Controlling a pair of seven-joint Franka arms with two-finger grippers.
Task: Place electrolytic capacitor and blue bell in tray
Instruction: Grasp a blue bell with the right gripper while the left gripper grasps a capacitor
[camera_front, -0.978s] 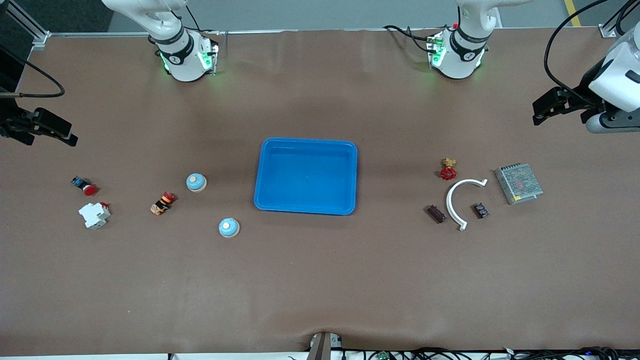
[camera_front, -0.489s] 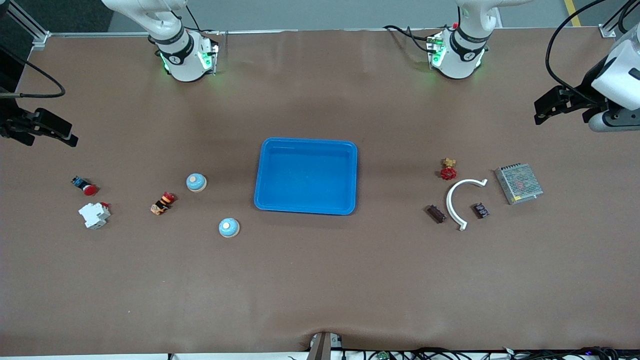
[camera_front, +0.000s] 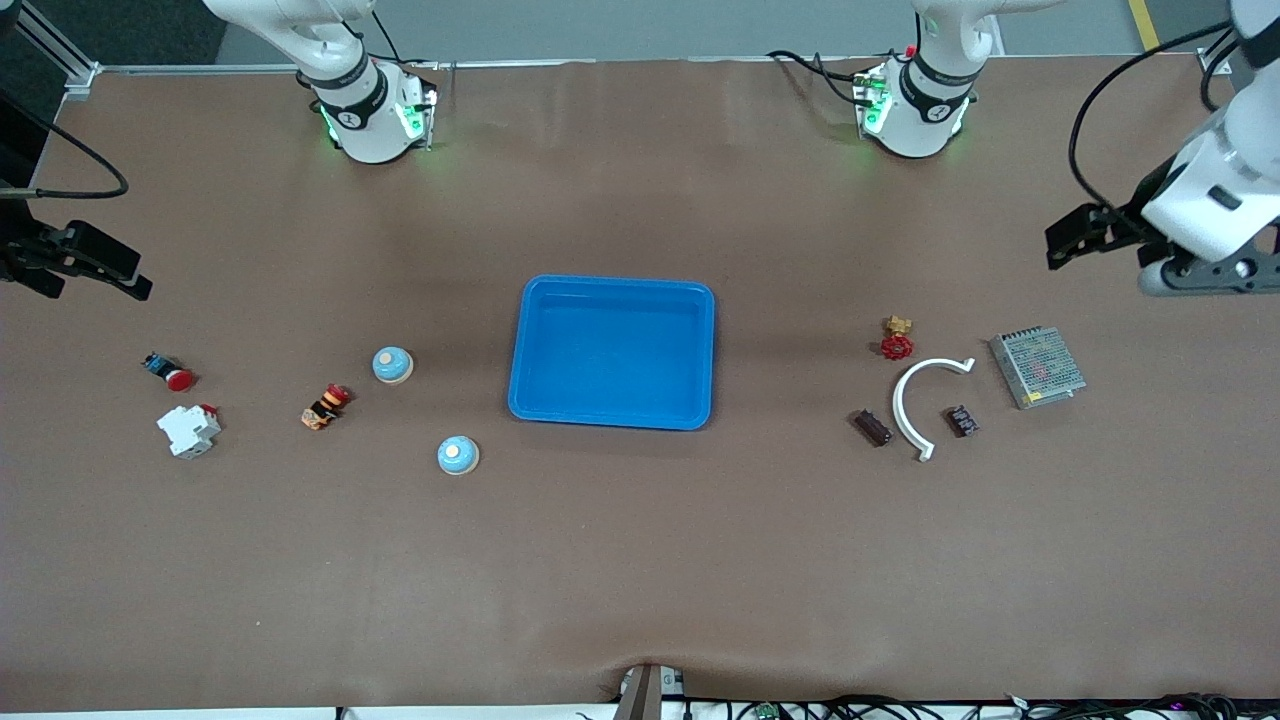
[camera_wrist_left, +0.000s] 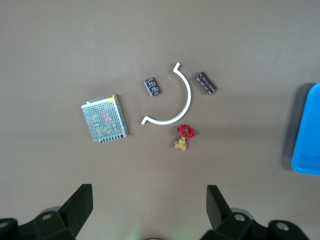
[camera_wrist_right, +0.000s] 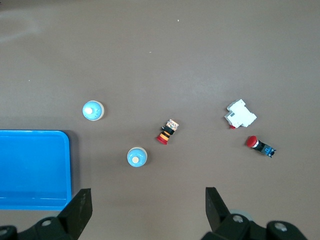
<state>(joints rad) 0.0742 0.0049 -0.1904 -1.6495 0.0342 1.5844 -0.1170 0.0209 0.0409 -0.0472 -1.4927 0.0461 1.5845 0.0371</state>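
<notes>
The bright blue tray (camera_front: 612, 420) lies empty mid-table and shows at the edge of both wrist views (camera_wrist_left: 309, 165) (camera_wrist_right: 30, 200). Two blue bells sit toward the right arm's end: one (camera_front: 393, 364) (camera_wrist_right: 136, 157) farther from the front camera, one (camera_front: 458, 455) (camera_wrist_right: 93, 110) nearer. A dark brown oblong part, seemingly the electrolytic capacitor (camera_front: 872, 428) (camera_wrist_left: 206, 83), lies toward the left arm's end. My left gripper (camera_front: 1065, 243) (camera_wrist_left: 149, 200) is open and empty, high over that end. My right gripper (camera_front: 125, 272) (camera_wrist_right: 146, 202) is open and empty, high over the right arm's end.
By the capacitor lie a white curved piece (camera_front: 908, 431), a small black module (camera_front: 963, 421), a red-handled brass valve (camera_front: 897, 340) and a metal mesh box (camera_front: 1037, 367). Near the bells lie an orange-black switch (camera_front: 325, 406), a white breaker (camera_front: 189, 430) and a red push button (camera_front: 170, 372).
My left gripper has shifted a little toward the middle of the table and its wrist has turned. My right gripper has barely moved. Nothing on the table has moved.
</notes>
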